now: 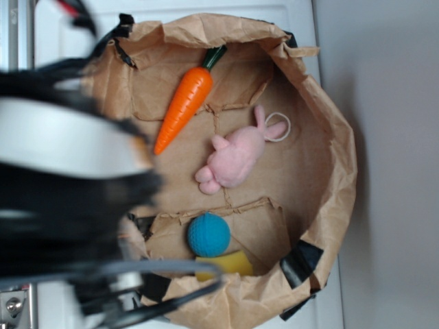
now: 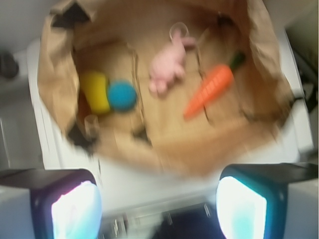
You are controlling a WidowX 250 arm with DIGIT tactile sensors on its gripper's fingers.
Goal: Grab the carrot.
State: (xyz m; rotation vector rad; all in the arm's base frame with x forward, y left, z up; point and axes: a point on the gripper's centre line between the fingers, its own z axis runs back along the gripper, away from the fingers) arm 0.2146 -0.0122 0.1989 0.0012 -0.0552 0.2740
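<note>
bag [image 1: 341,157]: carrot [image 1: 184,103] beside plush bunny [image 1: 235,157] | ball [image 1: 208,234] touching block [image 1: 226,264]

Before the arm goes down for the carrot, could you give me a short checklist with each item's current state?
1. Carrot in view inside the paper bag: ok.
2. Carrot lies apart from the pink plush bunny: ok.
3. Gripper open and empty: ok.
4. Gripper above the carrot: not ok; it hangs outside the bag's rim.
5. Blue ball and yellow object away from the carrot: ok.
</note>
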